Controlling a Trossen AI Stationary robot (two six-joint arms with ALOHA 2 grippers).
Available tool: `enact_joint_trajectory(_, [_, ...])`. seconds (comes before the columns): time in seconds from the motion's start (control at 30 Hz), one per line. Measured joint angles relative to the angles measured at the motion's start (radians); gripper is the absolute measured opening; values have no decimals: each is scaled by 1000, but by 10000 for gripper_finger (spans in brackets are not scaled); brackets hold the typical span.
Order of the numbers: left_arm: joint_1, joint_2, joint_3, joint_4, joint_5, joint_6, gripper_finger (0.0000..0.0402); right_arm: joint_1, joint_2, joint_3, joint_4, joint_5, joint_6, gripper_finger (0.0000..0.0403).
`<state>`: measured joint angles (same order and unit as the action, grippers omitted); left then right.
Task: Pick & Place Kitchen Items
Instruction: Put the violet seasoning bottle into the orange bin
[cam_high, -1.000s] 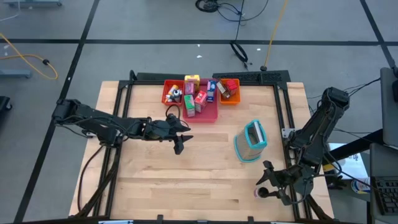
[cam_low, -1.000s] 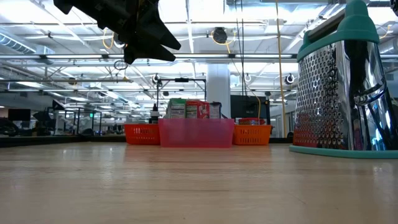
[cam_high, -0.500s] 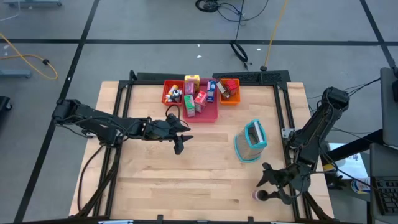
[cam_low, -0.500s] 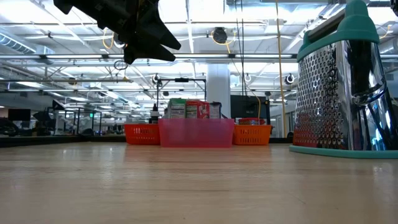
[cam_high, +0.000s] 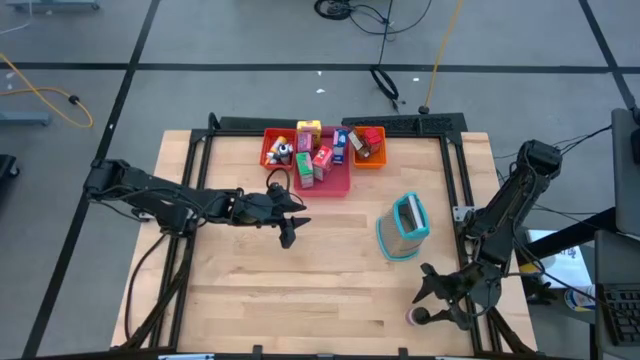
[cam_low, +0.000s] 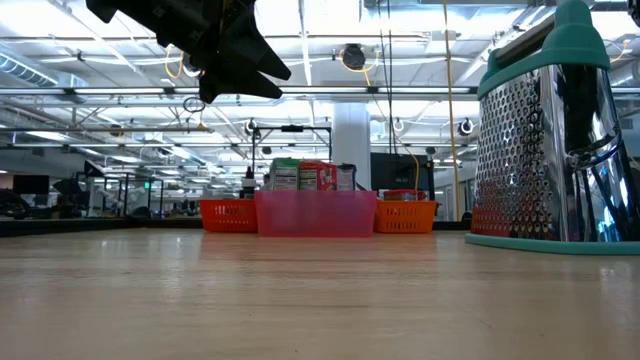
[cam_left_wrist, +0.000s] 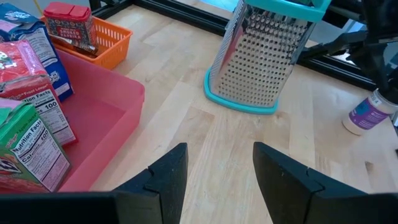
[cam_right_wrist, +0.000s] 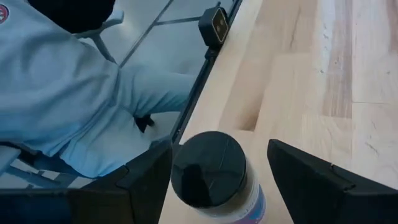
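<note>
A tiny bottle (cam_right_wrist: 210, 171) with a black cap and a pale purple label stands upright on its base by the table's near right edge (cam_high: 417, 314). My right gripper (cam_right_wrist: 217, 152) (cam_high: 421, 283) is open. Its fingers stand on either side of the bottle without touching it. My left gripper (cam_left_wrist: 217, 158) (cam_high: 290, 232) hangs open above mid-table, just near of the trays. Food boxes (cam_high: 318, 160) in green, red, blue and yellow stand in the trays at the far edge. A red block (cam_left_wrist: 67, 18) sits in the orange tray (cam_left_wrist: 102, 43).
A teal-and-white grater (cam_high: 404, 226) (cam_low: 548, 130) stands upright right of centre. The red (cam_high: 270, 152), pink (cam_high: 338, 182) and orange (cam_high: 372, 160) trays sit side by side at the far edge. A person in pale blue clothing (cam_right_wrist: 68, 99) shows beyond the table's near edge.
</note>
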<state>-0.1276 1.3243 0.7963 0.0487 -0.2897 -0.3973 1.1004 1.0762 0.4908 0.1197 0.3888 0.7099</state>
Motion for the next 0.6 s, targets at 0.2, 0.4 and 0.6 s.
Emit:
enact_joint_trajectory(0.2, [0,0,0,0,0,-2,184,0,-12,0,-2,-61,-13,256])
enact_joint_trajectory(0.4, [0,0,0,0,0,-10,184,0,-19,0,-36,-104,-18,256])
enact_joint_trajectory(0.6, [0,0,0,0,0,-24,184,1,-19,0,-49,-105,-15,256])
